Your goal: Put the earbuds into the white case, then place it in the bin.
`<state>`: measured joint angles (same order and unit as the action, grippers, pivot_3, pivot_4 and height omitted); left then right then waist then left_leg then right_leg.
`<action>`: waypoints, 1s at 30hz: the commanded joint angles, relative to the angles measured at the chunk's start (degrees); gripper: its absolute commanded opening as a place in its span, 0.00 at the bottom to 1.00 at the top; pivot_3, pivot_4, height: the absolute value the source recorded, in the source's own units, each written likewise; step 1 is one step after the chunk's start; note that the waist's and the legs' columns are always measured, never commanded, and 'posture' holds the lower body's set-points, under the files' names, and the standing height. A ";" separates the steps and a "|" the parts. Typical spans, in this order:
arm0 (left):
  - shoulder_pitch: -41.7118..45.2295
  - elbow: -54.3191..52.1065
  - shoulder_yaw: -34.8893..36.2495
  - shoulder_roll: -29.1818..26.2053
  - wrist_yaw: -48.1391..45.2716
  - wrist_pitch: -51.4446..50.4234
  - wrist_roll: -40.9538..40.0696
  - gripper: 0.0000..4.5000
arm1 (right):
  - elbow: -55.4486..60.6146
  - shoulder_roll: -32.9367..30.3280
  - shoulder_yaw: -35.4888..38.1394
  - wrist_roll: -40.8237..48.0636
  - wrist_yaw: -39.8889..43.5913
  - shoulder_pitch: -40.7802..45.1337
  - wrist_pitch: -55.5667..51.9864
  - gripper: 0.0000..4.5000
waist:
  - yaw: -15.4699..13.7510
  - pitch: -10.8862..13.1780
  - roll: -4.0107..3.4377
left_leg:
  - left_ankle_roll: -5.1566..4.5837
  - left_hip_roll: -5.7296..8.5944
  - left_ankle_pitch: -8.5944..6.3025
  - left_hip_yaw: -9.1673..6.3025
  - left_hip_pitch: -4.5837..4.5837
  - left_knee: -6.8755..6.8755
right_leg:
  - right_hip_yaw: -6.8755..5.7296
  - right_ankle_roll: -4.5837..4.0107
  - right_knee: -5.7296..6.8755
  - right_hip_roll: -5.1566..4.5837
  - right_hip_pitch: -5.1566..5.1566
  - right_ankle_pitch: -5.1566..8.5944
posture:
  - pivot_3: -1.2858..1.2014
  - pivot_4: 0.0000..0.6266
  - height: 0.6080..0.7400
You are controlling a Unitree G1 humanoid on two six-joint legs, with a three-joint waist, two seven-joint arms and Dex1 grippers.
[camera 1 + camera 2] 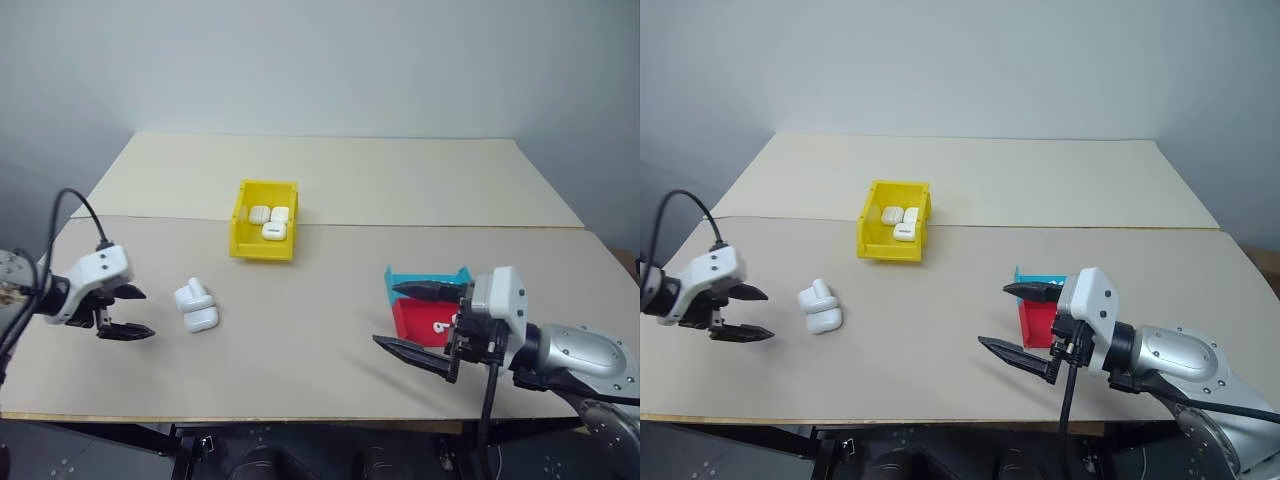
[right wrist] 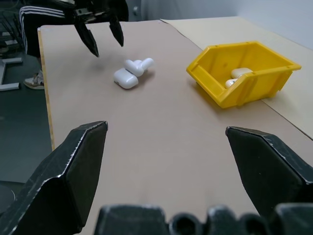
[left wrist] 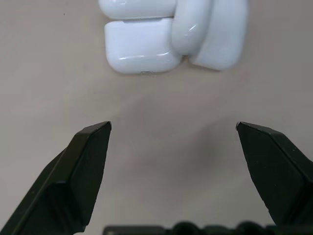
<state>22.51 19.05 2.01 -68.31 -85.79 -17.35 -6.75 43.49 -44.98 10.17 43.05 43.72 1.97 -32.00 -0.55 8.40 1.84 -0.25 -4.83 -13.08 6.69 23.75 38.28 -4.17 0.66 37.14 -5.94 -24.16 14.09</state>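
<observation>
A: Near right, we note the right gripper (image 1: pixel 412 318) with jaws spread wide, holding nothing, just beside the red tray (image 1: pixel 418 320) and the cyan tray (image 1: pixel 425 277).

B: Near left, we log the left gripper (image 1: pixel 132 312) with jaws apart, empty. The white cases (image 1: pixel 196 306) lie clustered on the table (image 1: pixel 300 340) just right of it.

A: Farther off, the yellow bin (image 1: pixel 264 220) holds three more cases (image 1: pixel 270 220).

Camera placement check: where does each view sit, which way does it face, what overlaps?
Head stereo pair: looks down over the beige table, small yellow plastic bin, both arms.
Left wrist: looks along open left tool at glossy white cases.
Right wrist: looks along open right tool across table.
Shared: right wrist and head views both show cases, bin, left tool.
</observation>
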 commanded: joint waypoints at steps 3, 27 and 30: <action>-3.96 -5.91 2.35 0.69 0.74 -1.88 -3.74 0.57 | 1.38 -0.31 0.83 0.93 -0.02 1.34 0.63 1.00 | -0.30 -0.01 -0.01 | 0.00 -0.01 0.00 -0.02 -0.01 -0.01 | 0.00 -0.01 0.02 0.01 0.01 0.00 | 0.52 0.24 1.00; 1.53 -5.81 -6.74 9.01 11.65 0.02 2.08 0.01 | 3.00 -0.61 1.74 2.11 -2.19 0.91 0.08 1.00 | -0.25 -0.02 0.02 | 0.00 0.02 0.00 0.00 0.02 -0.01 | 0.00 -0.01 -0.01 0.02 0.01 0.00 | 0.52 0.24 1.00; 3.70 -4.03 -7.72 10.31 11.88 0.86 2.89 0.01 | 3.12 -0.69 1.81 2.15 -2.29 0.86 0.12 1.00 | -0.25 -0.03 0.03 | 0.00 0.02 0.00 0.00 0.03 -0.01 | 0.00 -0.01 -0.01 0.02 0.00 0.00 | 0.52 0.24 1.00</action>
<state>24.81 14.65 -5.92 -57.92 -74.16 -17.46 -4.47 44.57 -45.05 10.17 44.10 41.57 2.74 -32.06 -0.81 8.37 1.87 -0.25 -4.80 -13.08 6.69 23.78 38.26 -4.18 0.65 37.14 -5.92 -24.16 14.09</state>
